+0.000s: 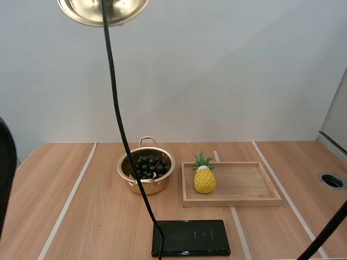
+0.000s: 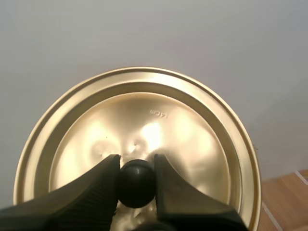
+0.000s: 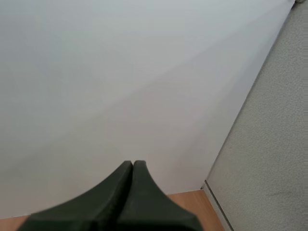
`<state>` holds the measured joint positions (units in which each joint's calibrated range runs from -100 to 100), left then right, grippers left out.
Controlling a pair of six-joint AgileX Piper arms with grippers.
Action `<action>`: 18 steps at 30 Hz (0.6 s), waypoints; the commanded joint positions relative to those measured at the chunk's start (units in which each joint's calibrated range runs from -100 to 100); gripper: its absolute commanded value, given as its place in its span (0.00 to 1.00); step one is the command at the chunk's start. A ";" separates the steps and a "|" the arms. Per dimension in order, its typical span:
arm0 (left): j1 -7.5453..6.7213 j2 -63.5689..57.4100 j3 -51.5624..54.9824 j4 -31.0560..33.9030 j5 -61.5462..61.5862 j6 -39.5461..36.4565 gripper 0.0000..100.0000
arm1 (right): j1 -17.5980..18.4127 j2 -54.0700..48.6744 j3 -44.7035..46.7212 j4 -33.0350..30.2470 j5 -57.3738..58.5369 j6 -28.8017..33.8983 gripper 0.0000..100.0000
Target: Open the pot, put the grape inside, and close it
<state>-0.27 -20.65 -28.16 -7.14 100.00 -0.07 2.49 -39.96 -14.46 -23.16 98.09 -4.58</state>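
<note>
Lid [image 2: 187, 144] up in left gripper [image 2: 137, 162], pot [image 1: 146, 185] open with grapes [image 1: 150, 164] in it.
Left gripper is clamped on the lid's black knob [image 2: 137, 185]; right gripper [image 3: 133, 168] has its fingers together, empty. Gold lid hangs high at far left. The round gold pot sits on the table below it and to the right, just left of the tray [image 1: 238, 201] with a pineapple [image 1: 204, 180]. Grapes are dark, piled inside. Closing looks like the left arm's job: down and right.

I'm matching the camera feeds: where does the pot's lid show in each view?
High view: lid at the top edge, high above the pot.
Left wrist view: lid behind the left gripper, which pinches its knob.
Right wrist view: shut right gripper faces the wall.
Shared landmark: the wooden table.
</note>
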 commanded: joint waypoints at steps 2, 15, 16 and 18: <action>-0.13 -0.22 7.07 -2.82 0.00 0.17 0.00 | -0.22 -2.13 -0.27 -0.94 1.91 0.14 0.00; -0.13 -0.34 25.90 -3.27 0.00 3.58 0.00 | -0.22 -2.45 -0.27 -0.60 1.91 -0.77 0.00; -0.13 -0.34 27.46 -3.27 0.00 3.97 0.00 | -0.22 -2.45 -0.27 -0.22 1.91 -0.77 0.00; -0.13 -0.34 30.61 -3.30 -0.92 4.22 0.00 | -0.22 -2.45 -0.27 0.04 1.91 -0.77 0.00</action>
<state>-0.27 -20.41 -0.40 -9.24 100.00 3.42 2.49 -41.77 -14.46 -23.24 99.63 -4.96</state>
